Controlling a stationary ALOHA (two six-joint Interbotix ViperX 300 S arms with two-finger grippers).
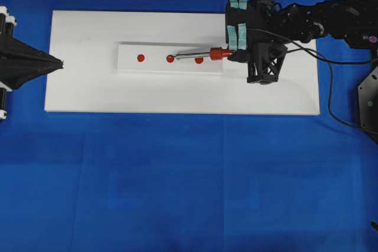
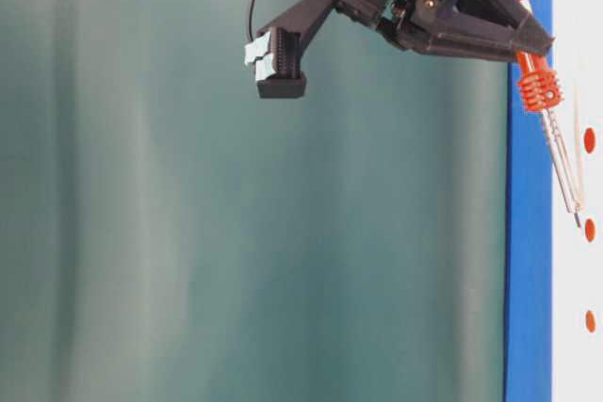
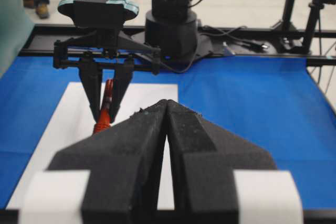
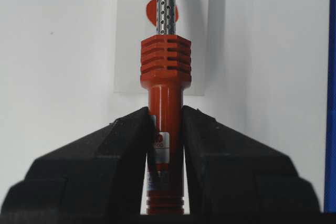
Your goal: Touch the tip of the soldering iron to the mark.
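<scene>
Two black tools share this scene, and yours on the right (image 4: pixel 165 129) is clamped on the slim soldering iron with the orange-red ribbed handle and thin silver shaft (image 1: pixel 204 55), pads pinching the smooth barrel just behind the ribbed collar. From that grip the perforated metal shaft runs out over the white raised strip (image 1: pixel 130 66) lying on the white board (image 1: pixel 77 92), which rests on the blue-covered counter (image 1: pixel 177 175). Seen from overhead, the shaft passes over the largest red dot (image 1: pixel 199 60) and its tip sits at the mid-sized red dot (image 1: pixel 170 58); whether it touches the surface you cannot tell. The mark, the middle solid red dot (image 1: pixel 140 58), lies right at the tip. Your left tool (image 3: pixel 167 129) rests at the board's far end with its pads pressed together, holding nothing. Expect the iron to feel light and rigid, its plastic handle smooth enough to twist if the pinch loosens. The fine tip looks delicate, so a soft landing seems wise.
</scene>
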